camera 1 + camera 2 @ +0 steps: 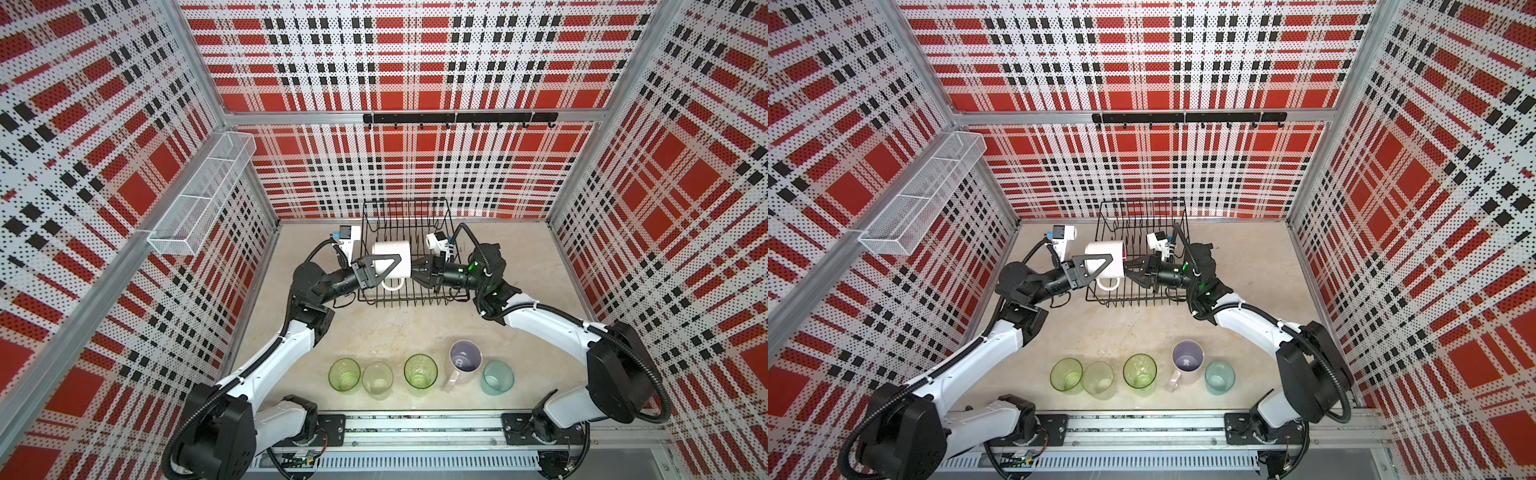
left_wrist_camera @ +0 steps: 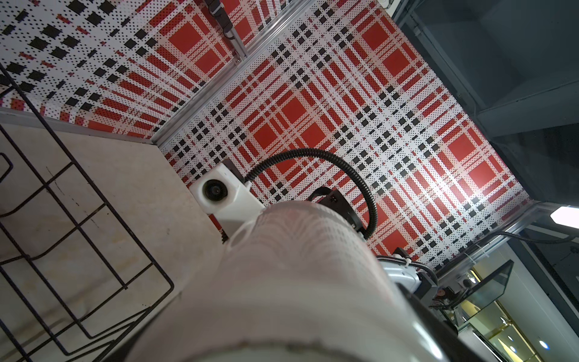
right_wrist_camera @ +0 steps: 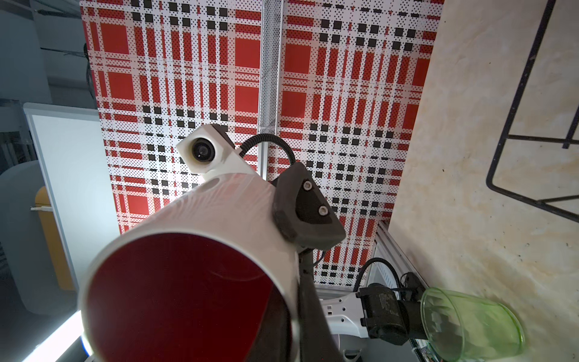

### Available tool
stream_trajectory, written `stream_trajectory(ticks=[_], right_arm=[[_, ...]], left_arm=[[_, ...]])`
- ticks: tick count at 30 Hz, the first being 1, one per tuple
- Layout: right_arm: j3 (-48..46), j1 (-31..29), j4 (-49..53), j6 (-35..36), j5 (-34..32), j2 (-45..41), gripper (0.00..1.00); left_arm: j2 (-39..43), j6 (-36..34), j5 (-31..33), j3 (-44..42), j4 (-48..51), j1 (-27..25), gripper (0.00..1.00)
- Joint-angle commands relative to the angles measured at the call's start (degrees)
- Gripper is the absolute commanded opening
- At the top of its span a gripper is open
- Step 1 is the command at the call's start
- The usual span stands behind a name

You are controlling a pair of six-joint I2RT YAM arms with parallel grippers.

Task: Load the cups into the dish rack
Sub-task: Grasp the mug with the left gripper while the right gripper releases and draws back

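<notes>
Top views look down on everything; both wrist views closely share the white mug (image 3: 203, 213)

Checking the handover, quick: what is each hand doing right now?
Left hand: jaws wide around the white mug; grip cannot be told.
Right hand: closed on the mug's rim.

We see the white mug (image 1: 392, 248) on its side over the left half of the black wire rack (image 1: 419, 291), red mouth to the right, handle toward the near side. Along the tabletop's (image 1: 395, 332) near edge five cups stand upright in a row: green tumbler (image 1: 344, 374), frosted tumbler (image 1: 377, 380), second green tumbler (image 1: 420, 371), pink mug (image 1: 465, 361) with lilac inside, teal tumbler (image 1: 498, 376).
</notes>
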State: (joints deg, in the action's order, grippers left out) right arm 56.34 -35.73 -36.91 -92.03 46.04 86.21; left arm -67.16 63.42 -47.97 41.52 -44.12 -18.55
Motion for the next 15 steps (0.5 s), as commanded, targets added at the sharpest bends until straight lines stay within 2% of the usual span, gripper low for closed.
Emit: stream_trajectory(ticks=[1,2,4,6,8,9,10,13,15], right_arm=[[0.1,-0.31,-12.8,-4.54,-0.41,0.3,0.0],[-0.08,-0.31,-13.33,-4.94,-0.58,0.65,0.01],[-0.63,-0.23,-14.24,-5.52,-1.2,1.06,0.1],[-1.33,0.03,-15.49,-6.49,-1.82,1.5,0.25],[-2.9,0.6,-16.9,-7.35,-3.13,1.53,0.35],[-3.62,0.89,-16.93,-7.35,-4.04,1.21,0.46],[-4.52,1.38,-16.06,-6.74,-4.91,0.65,0.53],[-5.89,2.56,-10.05,-2.31,-6.79,-1.51,0.56],[-6.32,3.1,-4.19,1.72,-9.18,-3.49,0.59]], left_arm=[[-0.6,1.39,1.91,-0.72,-2.29,1.47,0.76],[-0.77,2.04,2.34,-0.9,-2.6,1.72,0.75],[-1.08,3.1,3.22,-0.93,-2.75,1.99,0.73],[-1.42,3.04,3.93,-0.65,-2.98,2.02,0.72],[-1.49,1.93,4.86,-0.39,-2.85,2.15,0.71],[-1.48,1.62,5.58,-0.38,-2.89,2.35,0.71],[-1.36,1.19,6.5,-0.54,-2.66,2.73,0.71],[-1.22,-1.95,9.86,-0.29,0.51,3.6,0.69],[-1.5,-6.14,13.1,1.19,6.3,3.79,0.68]])
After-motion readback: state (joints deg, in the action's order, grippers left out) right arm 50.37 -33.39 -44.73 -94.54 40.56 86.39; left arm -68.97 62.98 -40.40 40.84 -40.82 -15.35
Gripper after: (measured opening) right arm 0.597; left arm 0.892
